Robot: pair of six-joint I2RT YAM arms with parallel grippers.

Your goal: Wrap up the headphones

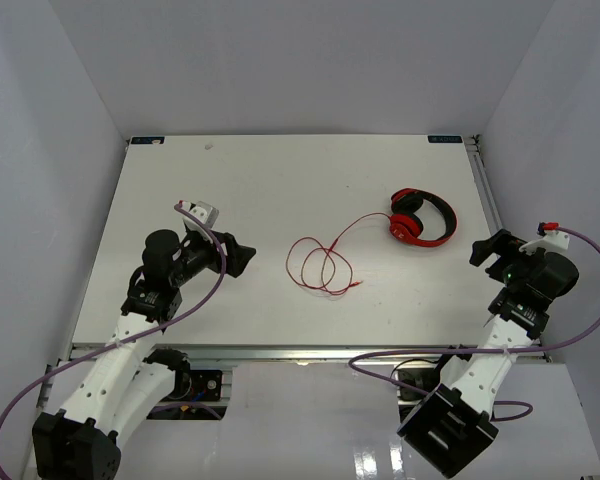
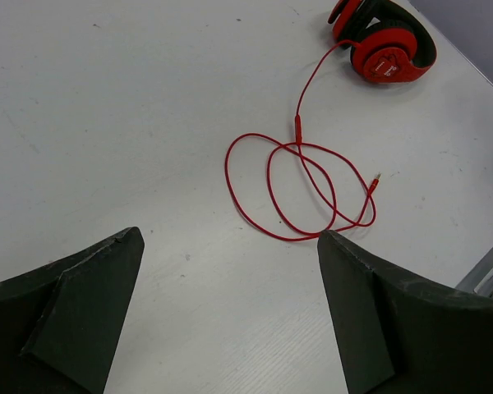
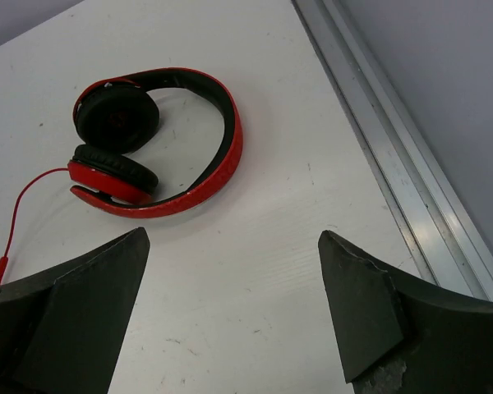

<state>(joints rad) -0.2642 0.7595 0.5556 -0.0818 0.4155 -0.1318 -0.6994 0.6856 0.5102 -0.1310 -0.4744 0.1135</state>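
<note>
The headphones are seen lying flat on the table, in its right half, roughly midway between the far and near edges. The cord is trailed from one ear cup toward the middle of the table, where it is spread in loose, overlapping loops. Its plug is left lying free at the near right side of the loops. The left gripper is held just left of the loops, jaws set wide apart, nothing grasped. The right gripper is held near the right edge, on the near side of the headphones, jaws likewise parted and empty.
</note>
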